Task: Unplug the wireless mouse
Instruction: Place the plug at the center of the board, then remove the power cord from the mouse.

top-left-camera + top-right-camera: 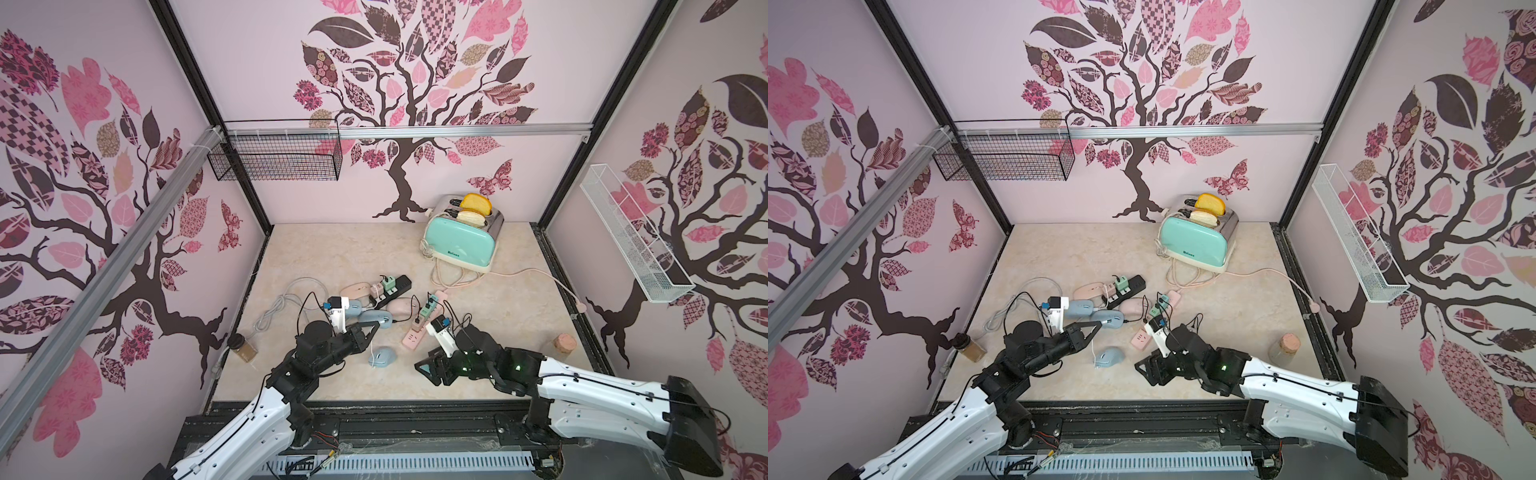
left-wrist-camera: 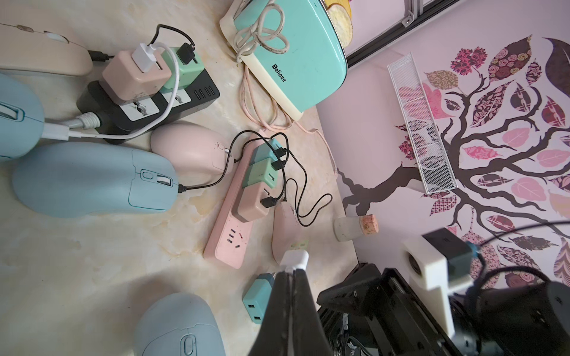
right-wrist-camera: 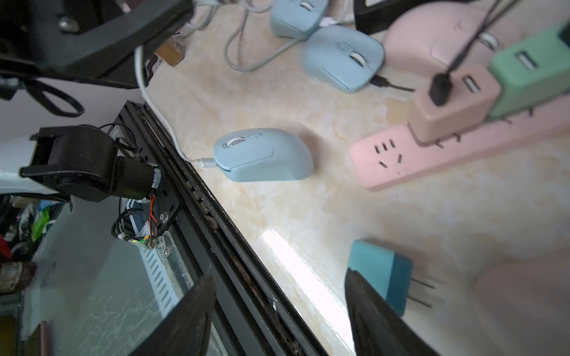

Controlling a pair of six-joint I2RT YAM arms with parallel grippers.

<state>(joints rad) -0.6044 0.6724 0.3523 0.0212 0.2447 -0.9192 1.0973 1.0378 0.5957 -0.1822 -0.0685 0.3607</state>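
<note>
We note left hand [image 2: 292, 272] pinched shut on plug [image 2: 296, 259]; cable [image 3: 202, 161] runs to mouse [image 1: 381, 356]. Mouse on counter [image 1: 498, 332], lower centre in both top views, between hands, long axis lower left to upper right, left hand nearer. Meanwhile right hand [image 3: 279, 276] wide open, empty, charger [image 3: 381, 272] just beside.

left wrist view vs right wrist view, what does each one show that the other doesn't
Only the left wrist view: the mint-green toaster, the white mesh wall shelf, the cork-stoppered jar, and the left gripper shut on a white USB plug.
Only the right wrist view: the white cable plugged into a light-blue mouse and the black table rail.
Both: the pink power strip, the loose teal adapter, and a second light-blue mouse on a black cable.
</note>
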